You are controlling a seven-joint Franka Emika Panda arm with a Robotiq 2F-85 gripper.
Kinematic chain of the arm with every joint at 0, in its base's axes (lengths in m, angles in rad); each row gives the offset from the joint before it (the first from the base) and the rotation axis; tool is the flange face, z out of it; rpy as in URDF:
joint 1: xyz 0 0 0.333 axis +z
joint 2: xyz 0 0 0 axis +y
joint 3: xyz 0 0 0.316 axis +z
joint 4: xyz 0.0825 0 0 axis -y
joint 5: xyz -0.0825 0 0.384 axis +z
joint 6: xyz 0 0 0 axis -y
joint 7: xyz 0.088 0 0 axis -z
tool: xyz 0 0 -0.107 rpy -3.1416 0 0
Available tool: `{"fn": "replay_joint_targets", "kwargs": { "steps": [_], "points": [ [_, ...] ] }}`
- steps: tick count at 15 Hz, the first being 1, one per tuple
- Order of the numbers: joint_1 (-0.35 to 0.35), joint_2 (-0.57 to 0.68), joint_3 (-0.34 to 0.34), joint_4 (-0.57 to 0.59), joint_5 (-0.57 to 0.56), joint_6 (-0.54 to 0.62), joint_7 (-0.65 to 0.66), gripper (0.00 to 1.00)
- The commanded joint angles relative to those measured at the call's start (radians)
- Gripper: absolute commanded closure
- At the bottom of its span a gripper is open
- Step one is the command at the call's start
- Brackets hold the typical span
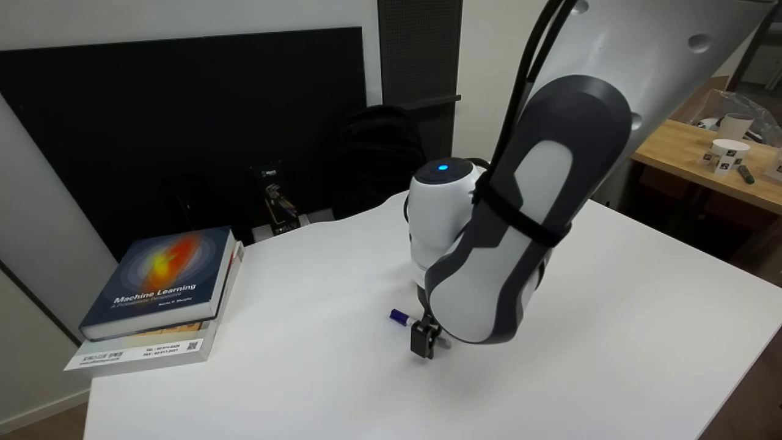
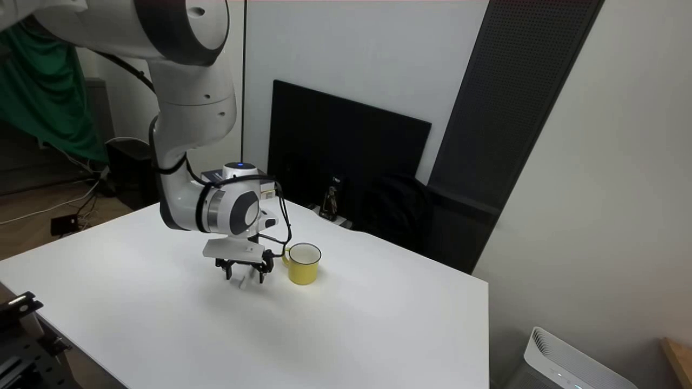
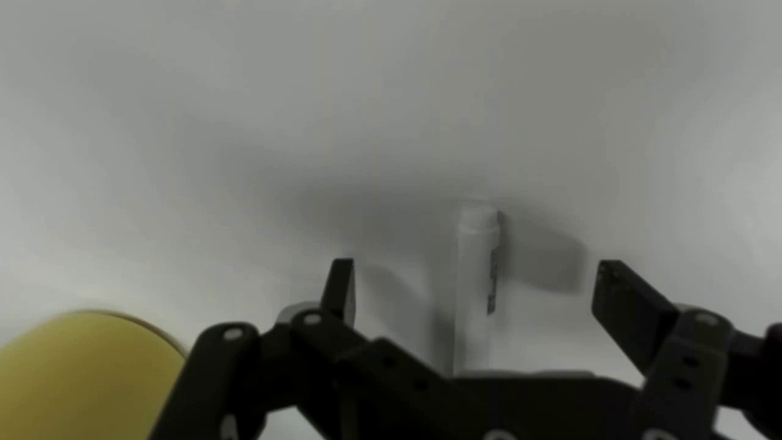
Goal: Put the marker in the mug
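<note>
The marker lies on the white table. In an exterior view its dark blue end [image 1: 400,317] sticks out past the gripper. Its white body shows in the wrist view [image 3: 475,269] and in an exterior view [image 2: 243,281]. My gripper is open and low over the table, with one finger on each side of the marker and a gap on both sides. The gripper shows in both exterior views [image 1: 427,343] [image 2: 245,275]. The yellow mug [image 2: 303,271] stands upright close beside the gripper. Part of it shows in the wrist view [image 3: 91,379]. The arm hides it in an exterior view.
Two stacked books [image 1: 162,284] lie at a table corner. A black screen [image 2: 346,146] and a dark backpack [image 1: 382,159] stand behind the table. The white table [image 2: 351,335] extends around the gripper and mug.
</note>
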Motion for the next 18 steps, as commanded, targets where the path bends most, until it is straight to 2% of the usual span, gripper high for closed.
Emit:
{"fn": "replay_joint_targets", "kwargs": {
  "steps": [1, 2, 4, 11, 13, 14, 15, 18],
  "points": [
    [-0.011, 0.017, 0.005, 0.022, -0.004, -0.001, 0.027, 0.0],
    [-0.013, 0.02, 0.005, 0.023, -0.004, 0.003, 0.026, 0.25],
    [-0.012, 0.023, 0.002, 0.023, -0.005, 0.003, 0.027, 0.33],
    [-0.004, 0.027, -0.019, 0.033, -0.005, -0.012, 0.038, 0.82],
    [-0.008, 0.02, -0.028, 0.04, -0.003, -0.048, 0.04, 0.94],
    [-0.013, 0.01, -0.029, 0.041, -0.005, -0.064, 0.038, 0.99],
    [-0.016, -0.001, -0.035, 0.044, -0.007, -0.08, 0.037, 0.95],
    [-0.022, -0.032, -0.056, 0.06, -0.018, -0.123, 0.031, 0.94]
  ]
}}
